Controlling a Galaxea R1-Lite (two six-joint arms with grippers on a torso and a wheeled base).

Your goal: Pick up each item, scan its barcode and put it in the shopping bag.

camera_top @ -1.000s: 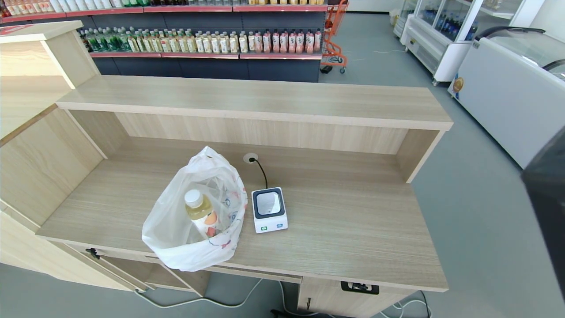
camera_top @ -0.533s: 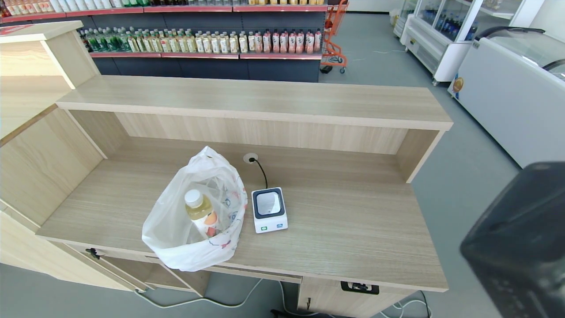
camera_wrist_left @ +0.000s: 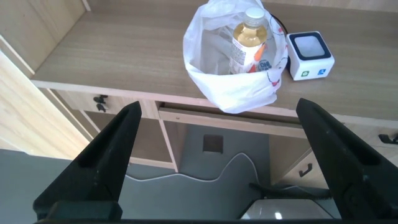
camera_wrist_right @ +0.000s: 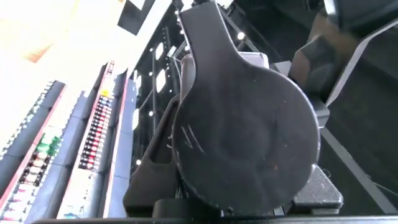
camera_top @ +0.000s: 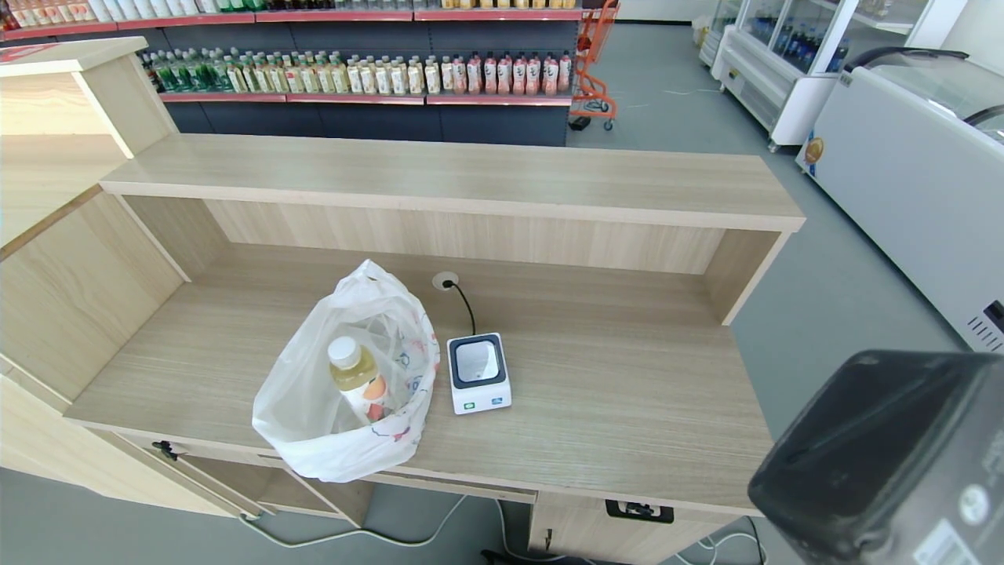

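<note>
White shopping bag (camera_top: 345,392) on the counter (camera_top: 612,392) already holds a drink bottle (camera_top: 353,373), with the scanner (camera_top: 478,371) just beside it. Left gripper (camera_wrist_left: 219,111) hangs spread and empty; right arm (camera_top: 878,455) sits high (gripping a black item). Bagging looks unfinished, so the next move calls for scanning that item.

1. A light wooden checkout counter (camera_top: 612,392) has a raised upper ledge (camera_top: 439,176) along its far side.
2. Store shelves (camera_top: 361,74) lined with bottled drinks stand behind the counter.
3. An orange shopping cart (camera_top: 596,98) stands at the shelves' right end.
4. A white chest freezer (camera_top: 902,165) stands on the right, with a glass-door cooler (camera_top: 784,47) beyond it.
5. A white cable (camera_top: 353,537) lies on the floor under the counter.
</note>
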